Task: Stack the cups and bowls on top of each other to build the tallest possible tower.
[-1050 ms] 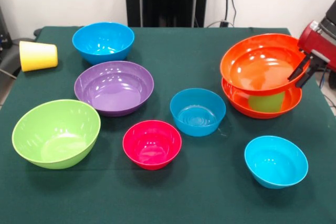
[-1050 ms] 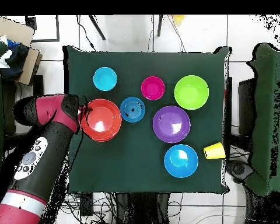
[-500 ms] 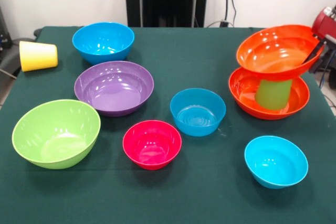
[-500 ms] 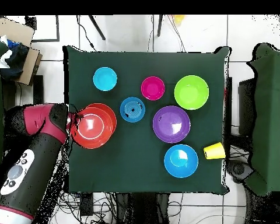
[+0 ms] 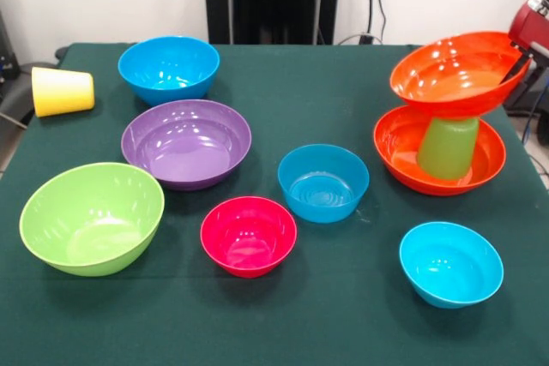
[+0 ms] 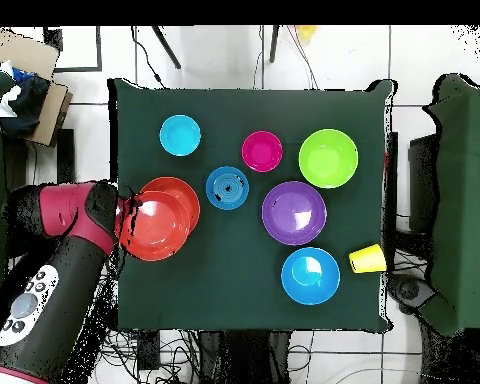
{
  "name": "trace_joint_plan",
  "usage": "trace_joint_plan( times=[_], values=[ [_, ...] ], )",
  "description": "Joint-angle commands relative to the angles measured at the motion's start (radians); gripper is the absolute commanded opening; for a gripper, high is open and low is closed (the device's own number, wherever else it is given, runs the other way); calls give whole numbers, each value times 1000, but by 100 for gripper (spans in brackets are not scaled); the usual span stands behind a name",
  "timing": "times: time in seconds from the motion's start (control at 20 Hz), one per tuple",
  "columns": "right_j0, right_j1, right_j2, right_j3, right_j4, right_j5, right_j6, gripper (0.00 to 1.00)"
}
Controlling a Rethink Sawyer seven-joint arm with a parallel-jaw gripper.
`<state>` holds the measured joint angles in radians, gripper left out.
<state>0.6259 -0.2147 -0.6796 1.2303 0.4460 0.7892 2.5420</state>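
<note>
Yellow glossy plastic tumbler [image 5: 62, 91] lies on its side at the edge, farthest from the gripper [image 5: 520, 69]. Large blue [image 5: 169, 68], purple [image 5: 186, 142], lime green [image 5: 92, 217], pink-red [image 5: 249, 235], mid blue [image 5: 323, 182] and cyan bowls [image 5: 450, 263] sit loose, clear of the path. Beside the gripper: light green cup [image 5: 447, 147], inverted in lower orange bowl [image 5: 399, 147], acts as a riser. Gripper pinches the rim of upper orange bowl [image 5: 455, 73], tilted above the cup, likely not yet seated.

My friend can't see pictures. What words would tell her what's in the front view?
A red robot arm's gripper at the right edge holds one orange bowl tilted above an upside-down green cup standing in a second orange bowl. Six more bowls, blue, purple, lime, pink, blue and cyan, sit apart on the green table, and a yellow cup lies on its side at far left.
</note>
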Motion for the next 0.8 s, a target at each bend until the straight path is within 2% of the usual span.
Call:
trace_joint_plan(
  times=[0.05, 0.8],
  values=[
    [-22, 0, 95, 57, 5, -17, 183, 0],
    [-27, 54, 86, 9, 9, -33, 207, 0]
  ],
)
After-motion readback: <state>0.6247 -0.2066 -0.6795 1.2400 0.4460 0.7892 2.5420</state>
